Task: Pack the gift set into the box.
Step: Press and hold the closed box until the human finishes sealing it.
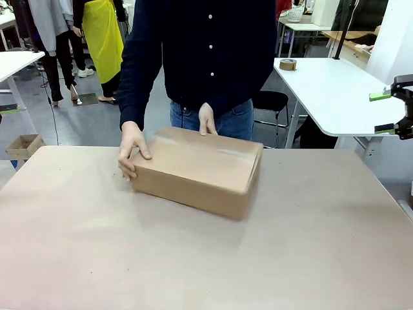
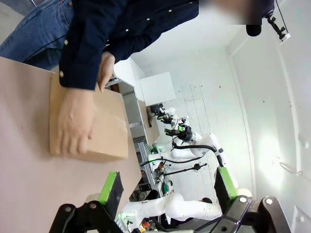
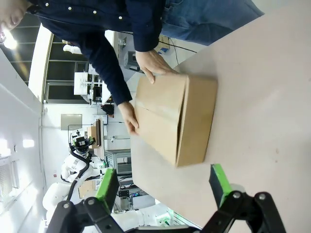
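The box (image 1: 197, 168) is a brown cardboard carton lying on the table with its flaps folded shut; it also shows in the left wrist view (image 2: 104, 124) and the right wrist view (image 3: 177, 119). A person's hands (image 1: 132, 150) rest on its far and left sides. The gift set is hidden. My right gripper (image 1: 389, 113) hangs open at the far right edge, off the table and well away from the box; its green pads (image 3: 108, 187) stand wide apart. My left gripper (image 2: 167, 187) is open too, with nothing between its fingers.
The person stands at the table's far side behind the box. A white side table (image 1: 335, 90) with a tape roll (image 1: 288, 64) stands at the back right. A small brown carton (image 1: 23, 145) sits on the floor at the left. The tan tabletop (image 1: 193, 258) stretches in front.
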Robot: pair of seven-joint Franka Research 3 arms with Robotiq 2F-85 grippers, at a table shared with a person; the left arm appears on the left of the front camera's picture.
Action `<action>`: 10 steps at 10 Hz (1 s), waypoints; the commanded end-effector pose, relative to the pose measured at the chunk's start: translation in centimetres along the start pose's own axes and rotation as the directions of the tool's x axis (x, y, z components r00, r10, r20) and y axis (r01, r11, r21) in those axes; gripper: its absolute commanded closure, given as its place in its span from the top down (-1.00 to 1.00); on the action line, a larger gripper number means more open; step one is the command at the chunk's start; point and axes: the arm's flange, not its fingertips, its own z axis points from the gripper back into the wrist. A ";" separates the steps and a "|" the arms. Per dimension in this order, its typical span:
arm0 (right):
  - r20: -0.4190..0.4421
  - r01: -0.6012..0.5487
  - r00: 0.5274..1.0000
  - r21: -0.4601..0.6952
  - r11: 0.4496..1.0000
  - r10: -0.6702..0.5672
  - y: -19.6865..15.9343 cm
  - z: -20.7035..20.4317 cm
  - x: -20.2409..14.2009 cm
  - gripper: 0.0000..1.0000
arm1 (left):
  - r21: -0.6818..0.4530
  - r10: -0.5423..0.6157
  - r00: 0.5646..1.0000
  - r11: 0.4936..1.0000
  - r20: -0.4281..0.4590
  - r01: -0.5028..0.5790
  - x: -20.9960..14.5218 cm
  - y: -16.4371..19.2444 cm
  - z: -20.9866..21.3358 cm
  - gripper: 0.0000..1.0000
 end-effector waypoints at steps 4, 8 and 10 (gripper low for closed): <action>-0.008 0.005 1.000 -0.007 1.000 -0.005 0.3 0.2 0.1 1.00 | 0.002 0.004 1.000 1.000 -0.005 -0.004 -0.3 -0.2 0.0 1.00; -0.008 0.005 1.000 -0.007 1.000 -0.005 0.3 0.2 0.1 1.00 | 0.002 0.004 1.000 1.000 -0.005 -0.004 -0.3 -0.2 0.0 1.00; 0.000 0.000 1.000 0.000 1.000 0.000 0.0 0.0 0.0 1.00 | 0.000 0.000 1.000 1.000 0.000 0.000 0.0 0.0 0.0 1.00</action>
